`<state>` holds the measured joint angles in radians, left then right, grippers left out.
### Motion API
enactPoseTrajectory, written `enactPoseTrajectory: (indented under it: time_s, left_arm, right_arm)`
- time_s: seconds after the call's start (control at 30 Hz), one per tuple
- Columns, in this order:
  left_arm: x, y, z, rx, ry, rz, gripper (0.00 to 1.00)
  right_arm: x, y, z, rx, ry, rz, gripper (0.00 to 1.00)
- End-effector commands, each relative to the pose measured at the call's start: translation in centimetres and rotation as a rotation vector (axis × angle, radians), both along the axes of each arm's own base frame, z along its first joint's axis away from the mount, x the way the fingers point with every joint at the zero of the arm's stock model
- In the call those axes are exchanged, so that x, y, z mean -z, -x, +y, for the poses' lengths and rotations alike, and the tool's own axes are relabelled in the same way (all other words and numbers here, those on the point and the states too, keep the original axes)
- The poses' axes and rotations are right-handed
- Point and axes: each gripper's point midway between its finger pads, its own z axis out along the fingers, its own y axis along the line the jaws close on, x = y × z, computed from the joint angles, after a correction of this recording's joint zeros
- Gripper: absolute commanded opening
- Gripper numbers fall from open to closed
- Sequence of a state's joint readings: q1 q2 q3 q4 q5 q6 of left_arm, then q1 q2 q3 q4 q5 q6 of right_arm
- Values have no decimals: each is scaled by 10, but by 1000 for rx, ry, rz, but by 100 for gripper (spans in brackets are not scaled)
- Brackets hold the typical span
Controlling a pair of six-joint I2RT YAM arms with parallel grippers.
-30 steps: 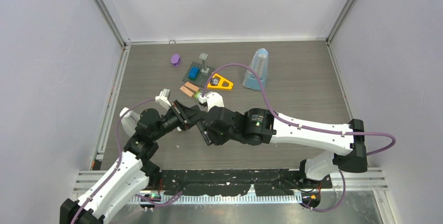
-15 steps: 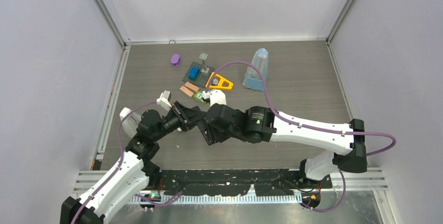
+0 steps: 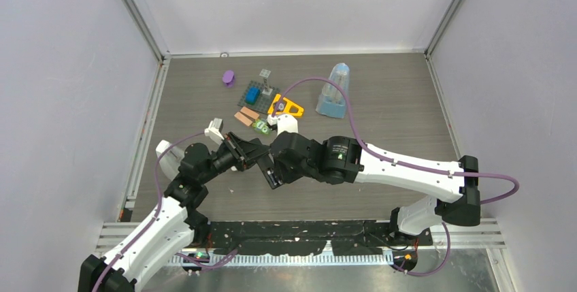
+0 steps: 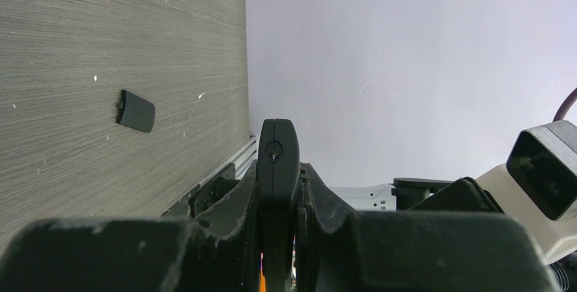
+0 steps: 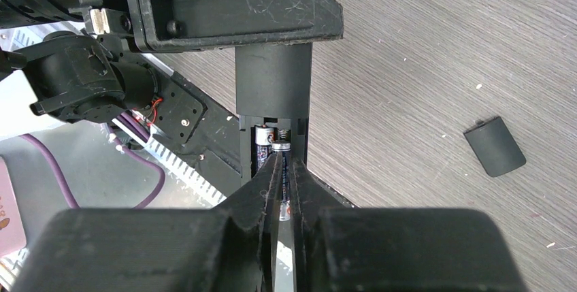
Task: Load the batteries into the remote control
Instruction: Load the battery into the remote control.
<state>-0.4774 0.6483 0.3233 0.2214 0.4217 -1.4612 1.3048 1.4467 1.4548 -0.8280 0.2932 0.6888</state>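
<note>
My left gripper [image 4: 277,190] is shut on a black remote control [image 4: 277,156], held edge-on above the table; it shows in the top view [image 3: 239,152]. In the right wrist view the remote [image 5: 273,77] points toward me with its battery bay open. One battery [image 5: 262,148] lies in the bay. My right gripper [image 5: 282,169] is shut on a second dark battery [image 5: 284,159] whose tip is in the bay beside the first. In the top view the right gripper [image 3: 272,169] meets the remote's near end. No white remote shows.
The black battery cover [image 5: 495,146] lies on the table, also in the left wrist view [image 4: 136,110]. At the back lie a purple piece [image 3: 228,77], a grey plate with a blue brick [image 3: 258,91], an orange triangle [image 3: 286,107] and a clear container [image 3: 333,91].
My right wrist has shifted slightly away from the near edge, and its cable with it. The left arm and the remote have barely moved.
</note>
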Motion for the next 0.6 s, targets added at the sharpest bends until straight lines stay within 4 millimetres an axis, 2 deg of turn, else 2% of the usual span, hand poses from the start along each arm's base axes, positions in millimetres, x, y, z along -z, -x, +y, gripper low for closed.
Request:
enactPoseTrajectory:
  time_s: [0.0,0.47,0.57]
  left_arm:
    - [-17,0,-1,5,32,-66,0]
    - [-29,3,-3,26,101,-57,0]
    - [-30,3,-2,22,102,-55,0]
  right_arm:
    - [-15,-1,-1,15,-52,1,13]
    - [4,-4,1,42,-36,32,7]
    - [-2,-10,1,76,-62,14,6]
